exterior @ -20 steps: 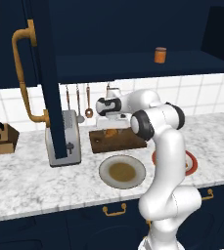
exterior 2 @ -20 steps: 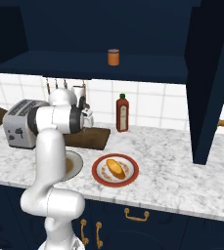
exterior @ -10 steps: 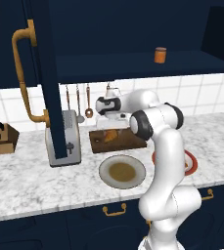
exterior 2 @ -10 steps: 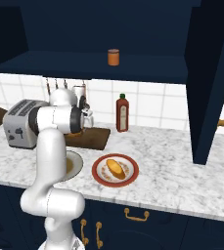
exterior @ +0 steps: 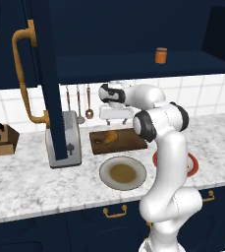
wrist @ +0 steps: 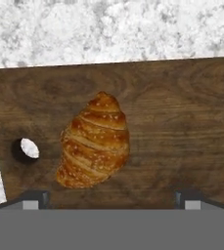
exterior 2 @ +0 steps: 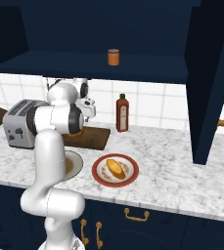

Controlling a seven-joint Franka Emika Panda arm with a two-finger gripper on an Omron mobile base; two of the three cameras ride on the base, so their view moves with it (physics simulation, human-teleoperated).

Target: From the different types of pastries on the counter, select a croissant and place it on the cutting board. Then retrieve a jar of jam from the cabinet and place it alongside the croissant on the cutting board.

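The croissant lies on the cutting board near its hole; the jaws hang wide open above it.

We see the small golden-brown, ridged croissant lying flat on the dark brown rectangular wooden cutting board, just beside the board's small round hole. The board rests on the white-grey marbled stone counter. The short orange cylindrical jar of jam stands upright on the shelf of the open dark navy cabinet.
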